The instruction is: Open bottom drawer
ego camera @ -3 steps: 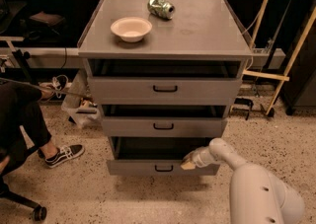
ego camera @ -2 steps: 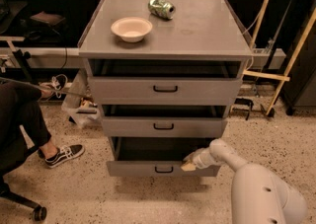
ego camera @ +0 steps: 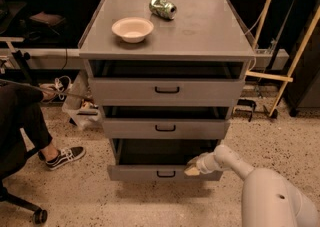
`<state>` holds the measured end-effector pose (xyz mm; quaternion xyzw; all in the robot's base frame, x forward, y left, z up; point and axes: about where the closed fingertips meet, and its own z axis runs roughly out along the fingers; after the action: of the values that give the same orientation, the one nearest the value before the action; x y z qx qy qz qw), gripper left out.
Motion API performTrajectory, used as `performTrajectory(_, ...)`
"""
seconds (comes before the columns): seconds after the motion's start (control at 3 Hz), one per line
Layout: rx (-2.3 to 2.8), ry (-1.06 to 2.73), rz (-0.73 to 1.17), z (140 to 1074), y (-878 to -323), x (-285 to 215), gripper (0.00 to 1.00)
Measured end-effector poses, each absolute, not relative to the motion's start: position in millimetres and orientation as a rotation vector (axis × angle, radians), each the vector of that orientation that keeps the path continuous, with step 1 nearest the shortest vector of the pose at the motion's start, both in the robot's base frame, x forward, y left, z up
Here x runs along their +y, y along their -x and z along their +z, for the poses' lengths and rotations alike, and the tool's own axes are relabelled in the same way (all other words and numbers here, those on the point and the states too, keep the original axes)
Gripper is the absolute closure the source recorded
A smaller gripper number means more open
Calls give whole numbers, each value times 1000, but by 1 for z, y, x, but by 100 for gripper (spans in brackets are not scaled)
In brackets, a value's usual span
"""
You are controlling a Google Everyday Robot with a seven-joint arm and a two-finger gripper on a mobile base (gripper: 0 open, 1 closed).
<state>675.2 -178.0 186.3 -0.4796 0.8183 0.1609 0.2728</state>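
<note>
The bottom drawer (ego camera: 145, 172) is the lowest and narrowest grey front of the cabinet, with a small black bar handle (ego camera: 165, 174). It stands pulled out a little, with a dark gap above its front. My gripper (ego camera: 193, 169) is at the top edge of the drawer front, just right of the handle, at the end of my white arm (ego camera: 235, 161) that reaches in from the lower right. The middle drawer (ego camera: 165, 128) and the top drawer (ego camera: 166, 90) sit above it, each slightly out.
A white bowl (ego camera: 132, 29) and a crushed green can (ego camera: 163, 8) lie on the cabinet top (ego camera: 200, 26). A seated person's leg and shoe (ego camera: 62, 156) are at the left. Wooden poles (ego camera: 295, 61) lean at the right. The floor is speckled.
</note>
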Motion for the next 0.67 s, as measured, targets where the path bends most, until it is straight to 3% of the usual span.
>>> performTrajectory(0.67,2198,1294,437,185,-660,-181,100)
